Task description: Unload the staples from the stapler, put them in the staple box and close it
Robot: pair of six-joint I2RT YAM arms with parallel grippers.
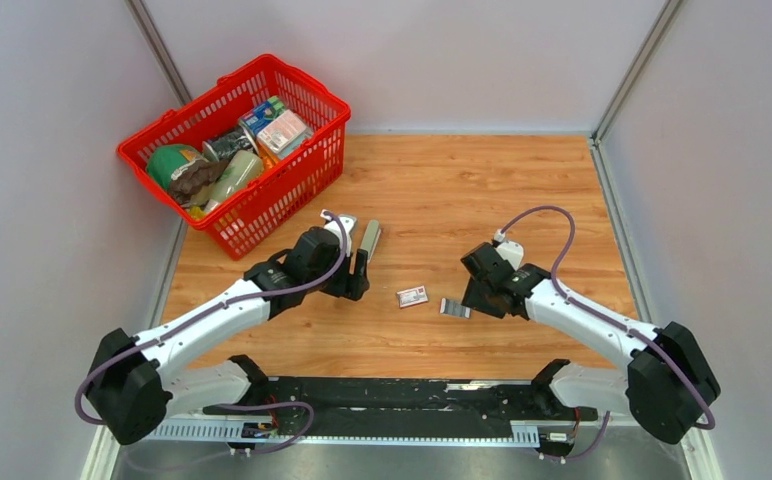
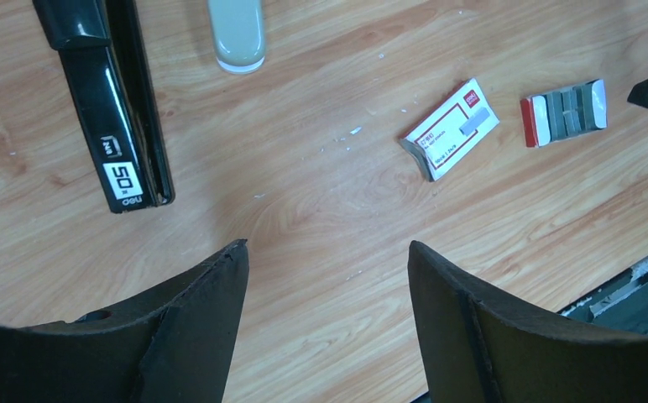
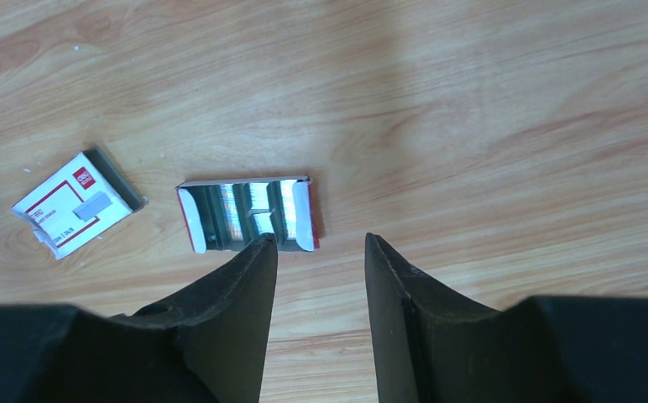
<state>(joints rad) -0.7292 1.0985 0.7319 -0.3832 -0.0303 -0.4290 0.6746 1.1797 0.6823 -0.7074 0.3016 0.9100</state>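
The black stapler lies flat on the wooden table at the upper left of the left wrist view, its white "50" label toward me. My left gripper is open over bare wood, apart from the stapler. Silver staples lie in strips in a small red-and-white open tray. My right gripper is open with nothing between its fingers, and its left fingertip is at the tray's near edge. In the left wrist view the staples are at the far right.
A white-and-red box sleeve lies between the two grippers. A grey-beige oblong bar lies just beyond the left gripper. A red basket of groceries stands at the back left. Grey walls enclose the table.
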